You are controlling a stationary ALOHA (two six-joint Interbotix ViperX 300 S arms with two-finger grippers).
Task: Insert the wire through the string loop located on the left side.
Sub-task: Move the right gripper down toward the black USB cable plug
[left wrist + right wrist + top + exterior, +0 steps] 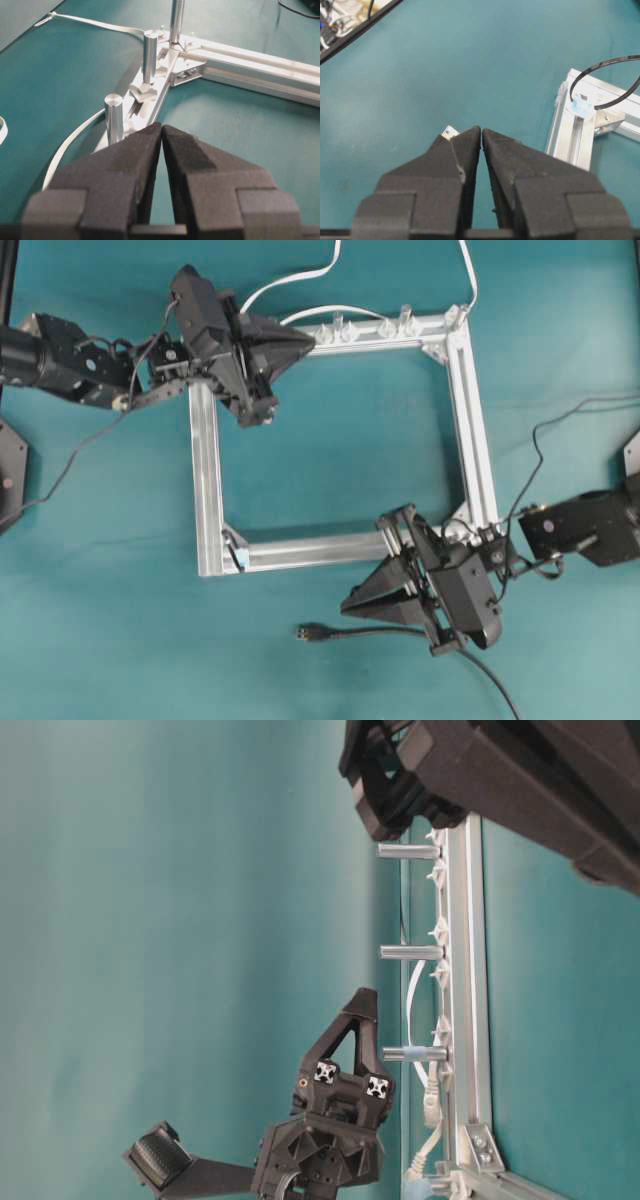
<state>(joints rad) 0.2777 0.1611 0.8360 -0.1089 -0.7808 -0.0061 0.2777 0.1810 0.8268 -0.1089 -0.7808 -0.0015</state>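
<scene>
While the silver frame sits square on the surface, both the left end effector and right end effector are clenched and empty. Wire lies just ahead of the right one; the string loop waits at the frame's lower-left corner. Release the right end effector, grasp behind the plug, approach level.

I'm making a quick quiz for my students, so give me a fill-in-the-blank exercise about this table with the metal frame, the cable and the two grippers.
1. The left gripper and the right gripper both have their jaws ____.
2. The wire's plug lies on the cloth ____ the square metal frame.
3. The string loop sits at a ____ of that frame.
4. The wire is held by ____ gripper.

Missing words: shut; outside; corner; neither
</scene>
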